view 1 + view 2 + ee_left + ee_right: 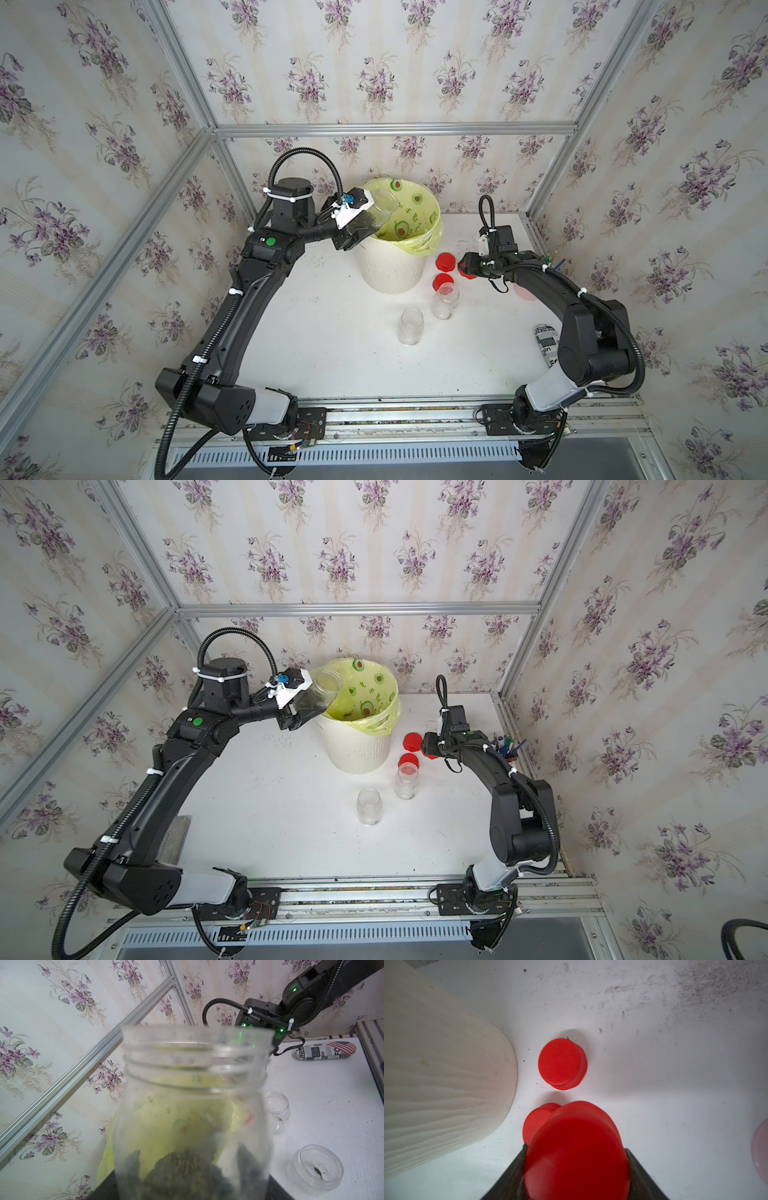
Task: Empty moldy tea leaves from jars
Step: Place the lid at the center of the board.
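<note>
Two near-empty jars [410, 326], left end effector [360, 225] grasping tea-jar [381, 209], right end effector [466, 269] grasping cap [577, 1153]

Left arm [249, 299] climbs from its base, elbow bent, forearm stretching forward and inward. Its wrist is rolled over, so the left gripper [358, 222] lies on its side, jaws clamped on a jar [380, 210] held tilted. Right arm [540, 286] folds at a sharp elbow, forearm running low and inward. The right gripper [467, 269] points down, and the wrist view shows its dark fingers [512, 1176] pinching a red cap [577, 1147] from both sides.
</note>
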`<action>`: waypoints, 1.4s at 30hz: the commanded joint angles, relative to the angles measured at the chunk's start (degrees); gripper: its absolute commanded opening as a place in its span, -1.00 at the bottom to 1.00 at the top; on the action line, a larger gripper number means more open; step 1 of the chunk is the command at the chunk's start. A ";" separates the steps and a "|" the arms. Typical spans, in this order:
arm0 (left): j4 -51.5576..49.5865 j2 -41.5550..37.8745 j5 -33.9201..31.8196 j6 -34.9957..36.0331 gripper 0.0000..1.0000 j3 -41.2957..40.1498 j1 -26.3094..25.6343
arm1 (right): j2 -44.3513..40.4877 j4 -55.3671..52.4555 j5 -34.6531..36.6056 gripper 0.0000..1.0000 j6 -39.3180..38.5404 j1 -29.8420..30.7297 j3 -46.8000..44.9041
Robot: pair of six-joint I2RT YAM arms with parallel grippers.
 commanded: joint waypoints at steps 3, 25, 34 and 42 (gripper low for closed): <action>1.18 0.61 -1.01 1.47 0.12 1.20 0.06 | 2.84 2.44 1.72 -0.55 1.15 -0.07 -0.89; 1.18 5.10 -19.88 12.04 0.13 3.99 -2.44 | 11.64 5.94 4.51 -0.37 1.68 -0.51 -1.35; 1.18 7.13 -25.71 17.40 0.20 7.11 -4.52 | 12.46 5.48 3.55 0.14 1.41 -0.52 -1.08; 1.18 7.61 -30.60 23.53 0.21 8.31 -6.14 | 12.15 4.99 2.77 0.42 1.24 -0.51 -1.36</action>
